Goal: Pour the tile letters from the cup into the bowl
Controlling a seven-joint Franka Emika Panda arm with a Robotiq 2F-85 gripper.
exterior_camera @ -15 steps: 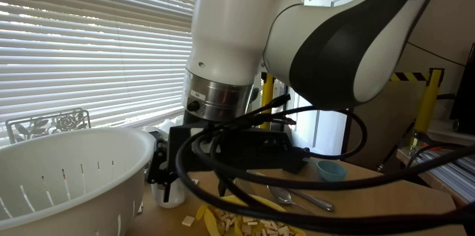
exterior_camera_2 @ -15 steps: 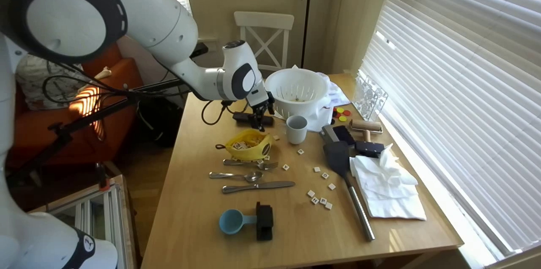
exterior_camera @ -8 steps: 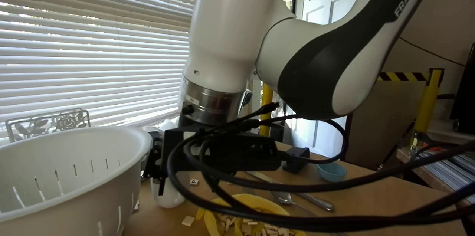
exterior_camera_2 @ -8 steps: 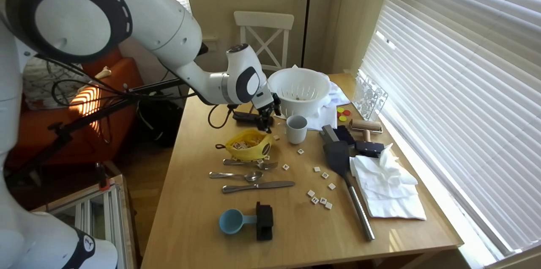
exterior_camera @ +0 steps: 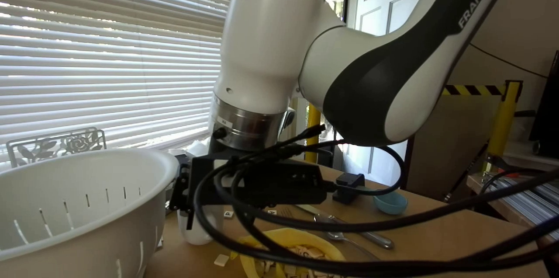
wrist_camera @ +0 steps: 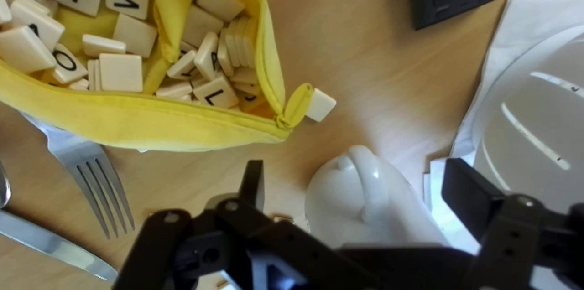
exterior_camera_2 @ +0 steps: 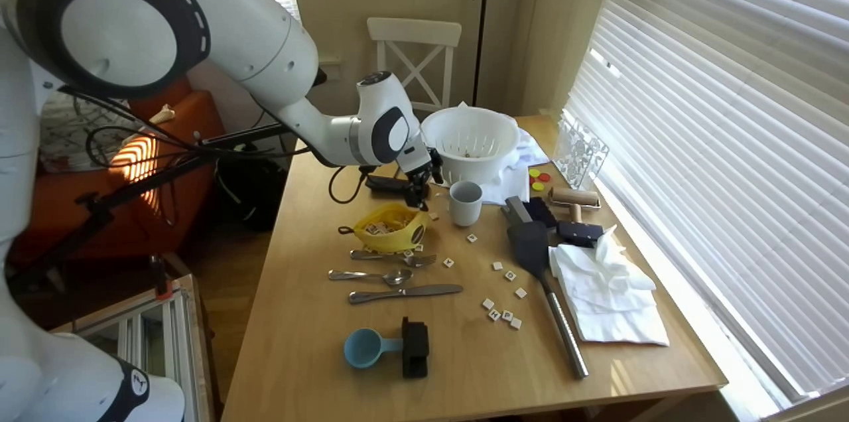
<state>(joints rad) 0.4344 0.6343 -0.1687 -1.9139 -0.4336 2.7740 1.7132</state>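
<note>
Cup [exterior_camera_2: 465, 213] upright on tbl [exterior_camera_2: 457, 369], in an exterior view just to near side of bowl [exterior_camera_2: 474, 168], right of yellow pouch [exterior_camera_2: 371, 241]; contents n/v. Handling est.: prob. ceramic, rigid, smooth, mod. wt., chippable; best gripped mid-wall, opp. sides, clear of handle [wrist_camera: 368, 176]. Gripper [wrist_camera: 360, 189]: fingers [wrist_camera: 253, 180] wide apart, nothing held; cup shows betw. them in wrist view, whether truly flanked unclear.

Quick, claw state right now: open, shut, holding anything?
Claw: open, holding nothing; in the wrist view the cup shows between its spread jaws, with a gap each side.
</note>
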